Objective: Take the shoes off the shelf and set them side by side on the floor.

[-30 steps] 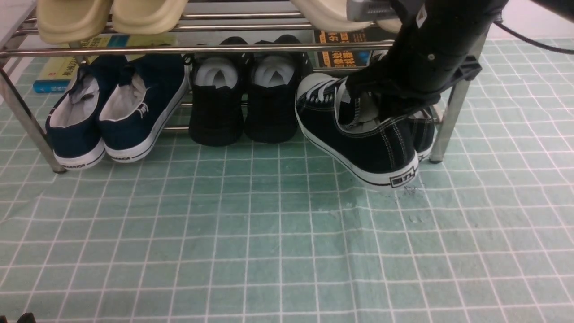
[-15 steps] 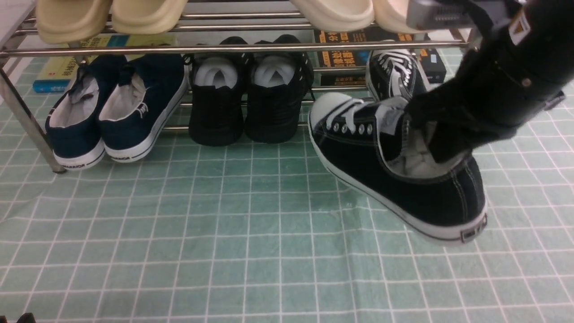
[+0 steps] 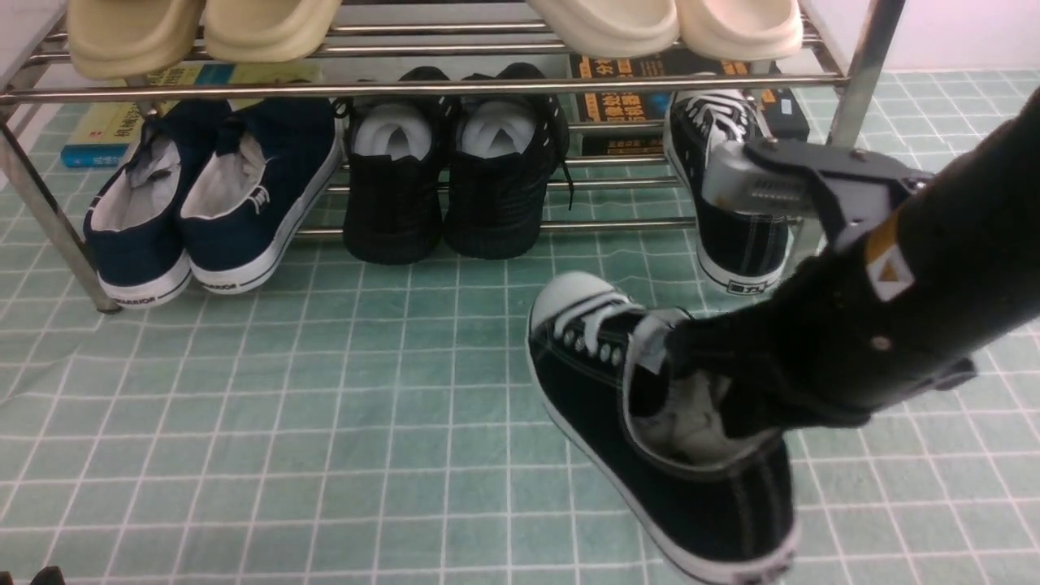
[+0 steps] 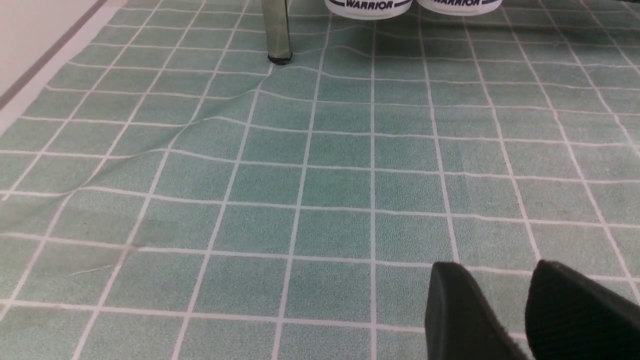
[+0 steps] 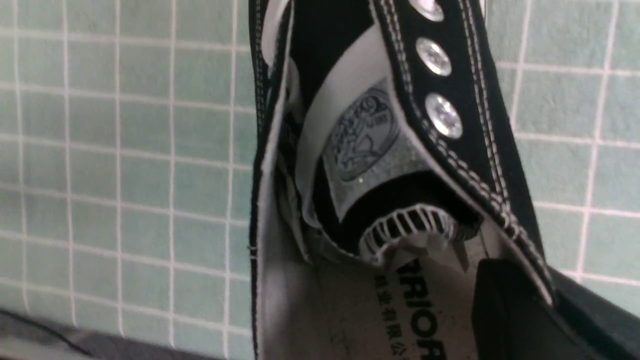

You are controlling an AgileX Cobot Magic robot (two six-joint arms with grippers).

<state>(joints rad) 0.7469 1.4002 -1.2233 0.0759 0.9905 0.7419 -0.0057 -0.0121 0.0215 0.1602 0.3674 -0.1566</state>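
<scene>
Right gripper (image 3: 715,382) clamps black canvas white-laced sneaker (image 3: 587,400) by its collar, toe toward 11 o'clock, over pale green gridded floor (image 3: 325,406).

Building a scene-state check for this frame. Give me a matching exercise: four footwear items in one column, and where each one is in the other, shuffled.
1. nearer black sneaker
2. farther black sneaker
3. navy slip-ons
4. beige slippers

A. top tier of the shelf
B. lower tier, left end
C. lower tier, right end
D. off the shelf, in the right gripper

Pairs: 1-D, 2-C, 3-B, 4-A
</scene>
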